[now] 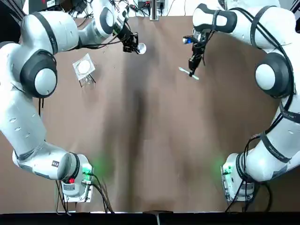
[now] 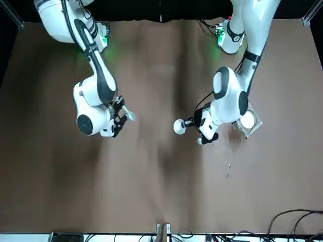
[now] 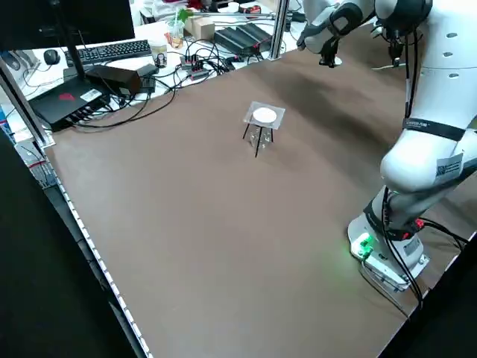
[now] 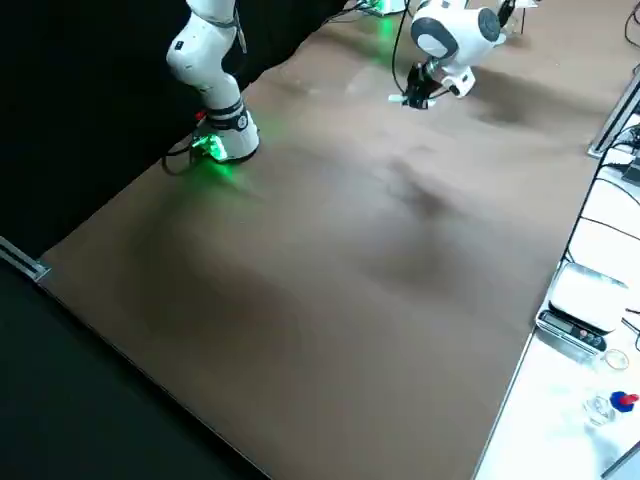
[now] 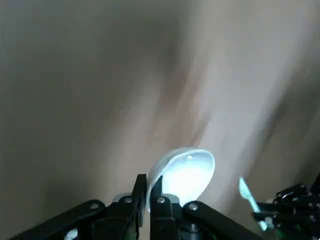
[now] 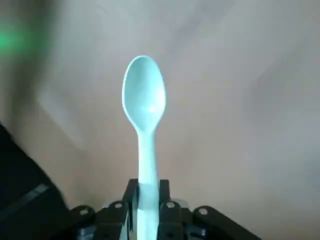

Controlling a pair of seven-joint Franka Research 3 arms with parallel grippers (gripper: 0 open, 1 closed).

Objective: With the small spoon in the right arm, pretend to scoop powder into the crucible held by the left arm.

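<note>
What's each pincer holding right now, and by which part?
The left pincer pinches the white crucible by its rim; the right pincer grips the small spoon at the handle's end, bowl free.

A small white-topped stand [image 3: 263, 119] sits on the brown table [image 3: 223, 224], a keyboard [image 3: 112, 51] lying beyond its edge.

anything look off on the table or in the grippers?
Nothing spilled or damaged. Left gripper pinches the crucible by its rim; right gripper holds the small spoon straight. The stand is upright. Only oddity: a few tiny specks on the table near it.
</note>
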